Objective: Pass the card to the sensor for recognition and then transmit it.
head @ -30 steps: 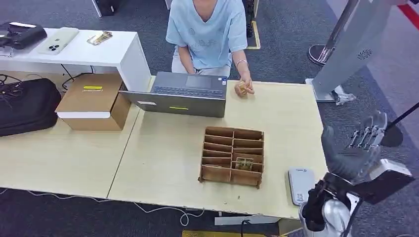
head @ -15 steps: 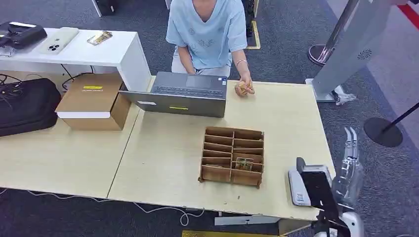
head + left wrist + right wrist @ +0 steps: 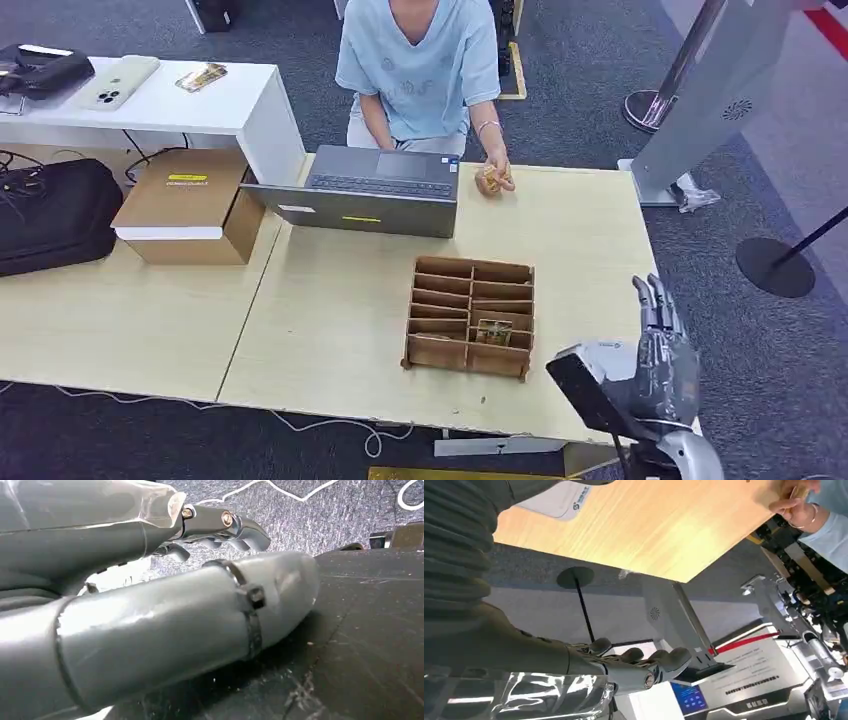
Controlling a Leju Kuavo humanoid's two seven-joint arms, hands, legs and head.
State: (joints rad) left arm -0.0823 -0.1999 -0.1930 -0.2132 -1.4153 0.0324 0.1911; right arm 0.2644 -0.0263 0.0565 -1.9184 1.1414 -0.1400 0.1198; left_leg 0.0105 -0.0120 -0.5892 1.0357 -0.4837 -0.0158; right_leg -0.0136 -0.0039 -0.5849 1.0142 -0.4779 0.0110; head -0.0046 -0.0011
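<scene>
Nearest, right hand (image 3: 655,362) raised over the table's (image 3: 330,330) front right corner, above the sensor (image 3: 551,500), fingers straight and loosely spread, empty. Left hand (image 3: 190,595) hanging over dark floor, fingers nearly straight, gripping nothing. Farther in, card (image 3: 492,331) lying in a right-side compartment of the box (image 3: 470,265); beyond, laptop (image 3: 370,190) and a person's hand (image 3: 493,178) at the far edge.
</scene>
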